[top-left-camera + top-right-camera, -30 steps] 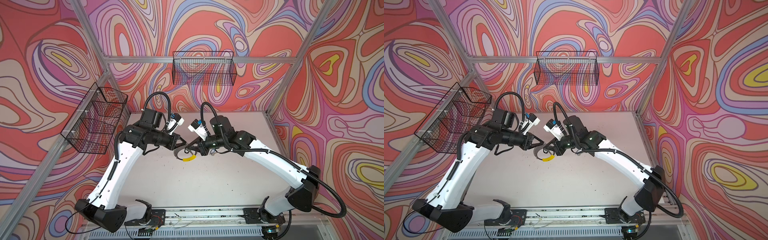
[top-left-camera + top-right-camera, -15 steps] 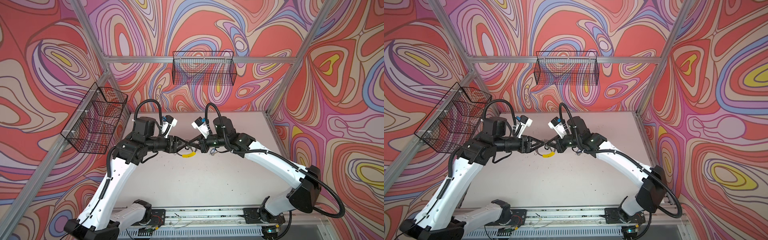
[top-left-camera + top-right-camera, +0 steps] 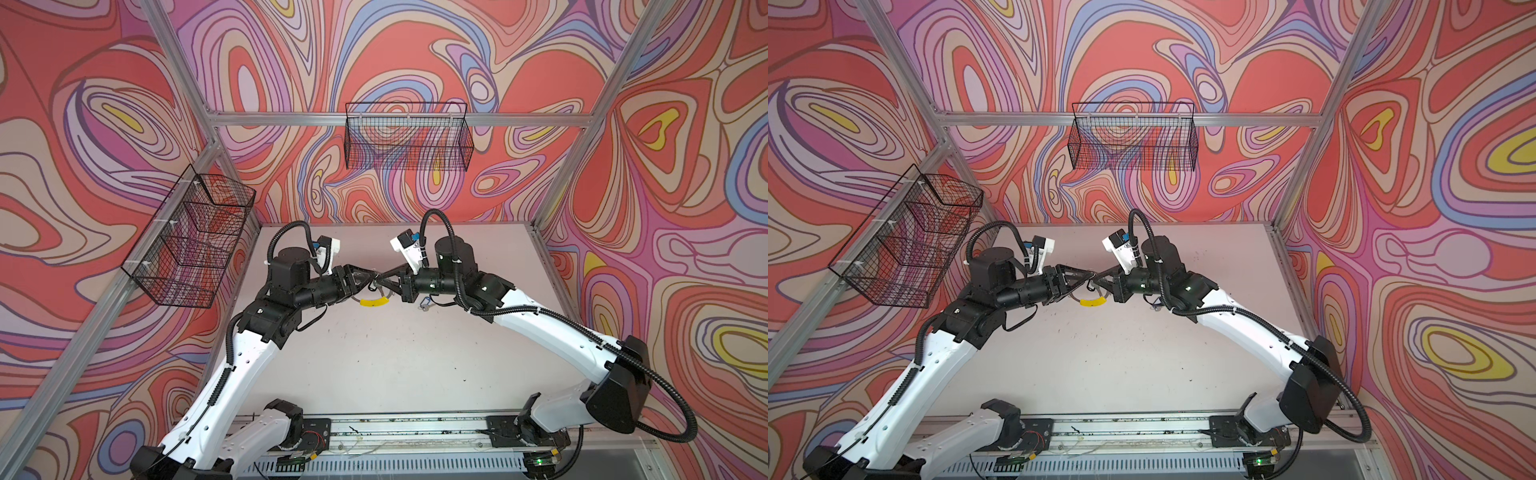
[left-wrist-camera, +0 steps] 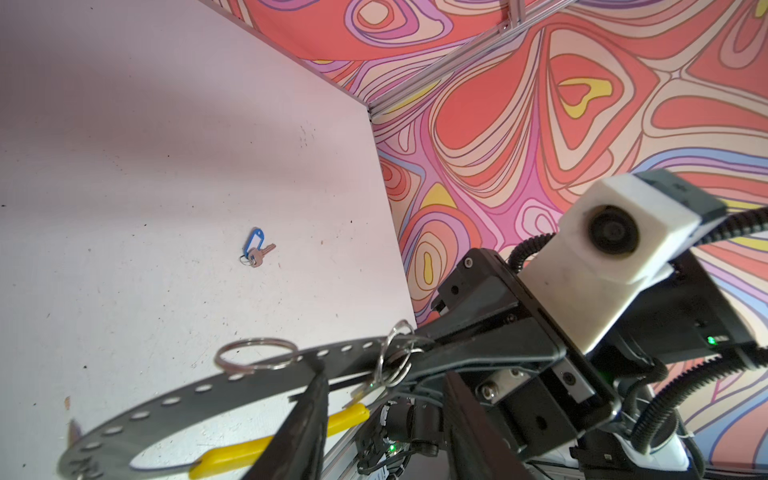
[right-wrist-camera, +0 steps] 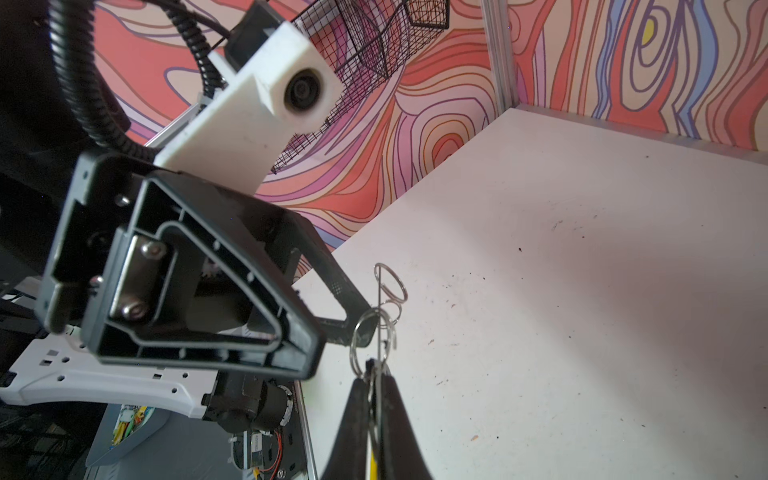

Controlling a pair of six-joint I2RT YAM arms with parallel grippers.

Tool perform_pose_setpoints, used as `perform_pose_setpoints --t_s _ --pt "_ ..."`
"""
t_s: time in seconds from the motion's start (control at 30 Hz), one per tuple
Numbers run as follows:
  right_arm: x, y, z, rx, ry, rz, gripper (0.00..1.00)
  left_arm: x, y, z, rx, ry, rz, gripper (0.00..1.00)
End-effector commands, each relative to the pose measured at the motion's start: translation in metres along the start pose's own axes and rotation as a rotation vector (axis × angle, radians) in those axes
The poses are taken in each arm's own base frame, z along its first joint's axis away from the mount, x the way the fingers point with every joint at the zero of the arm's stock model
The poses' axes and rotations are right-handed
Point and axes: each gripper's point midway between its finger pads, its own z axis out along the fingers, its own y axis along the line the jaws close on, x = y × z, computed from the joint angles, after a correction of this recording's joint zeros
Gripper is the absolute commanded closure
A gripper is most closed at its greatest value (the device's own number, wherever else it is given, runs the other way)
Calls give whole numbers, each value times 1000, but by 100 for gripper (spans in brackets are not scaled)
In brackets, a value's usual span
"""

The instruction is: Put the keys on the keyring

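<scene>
The keyring (image 4: 187, 395), a grey perforated hoop with a yellow segment (image 3: 372, 302) and small wire rings (image 4: 257, 353), hangs above the middle of the table in both top views. My right gripper (image 5: 376, 368) is shut on the hoop's band. My left gripper (image 4: 384, 374) faces it tip to tip, open, with one fingertip (image 4: 316, 374) against the band and the wire rings between its jaws. A silver key with a blue tag (image 4: 255, 249) lies on the table under the right arm (image 3: 424, 305). In a top view both grippers meet over the yellow segment (image 3: 1093, 302).
The white table (image 3: 395, 365) is walled by patterned panels. A black wire basket (image 3: 407, 141) hangs on the back wall and another (image 3: 191, 241) on the left wall. A metal rail (image 3: 415, 428) runs along the front edge.
My left gripper was shut a second ago; it has opened, tip to tip with the right gripper. The right gripper keeps its hold on the hoop.
</scene>
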Motion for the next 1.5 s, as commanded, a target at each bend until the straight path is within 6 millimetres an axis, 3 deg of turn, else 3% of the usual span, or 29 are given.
perform_pose_setpoints --t_s 0.0,0.37,0.57,0.87,1.1,1.27,1.47 --pt "-15 7 -5 -17 -63 -17 100 -13 -13 0 68 -53 -15 56" --pt "-9 3 2 -14 -40 -14 100 -15 -25 1 126 -45 -9 68" --pt "-10 3 2 -13 -40 -18 100 -17 -21 6 124 -45 -15 70" --pt "-13 8 1 -11 -36 -37 100 -23 -9 11 52 -57 10 100" --pt "-8 8 -1 -6 -8 -46 100 -8 -20 -2 2 63 211 100" --pt "-1 16 -9 -18 64 -89 100 9 -36 -24 -10 162 431 100" --pt "-19 42 -25 -120 51 -109 100 26 -53 -39 36 224 601 100"
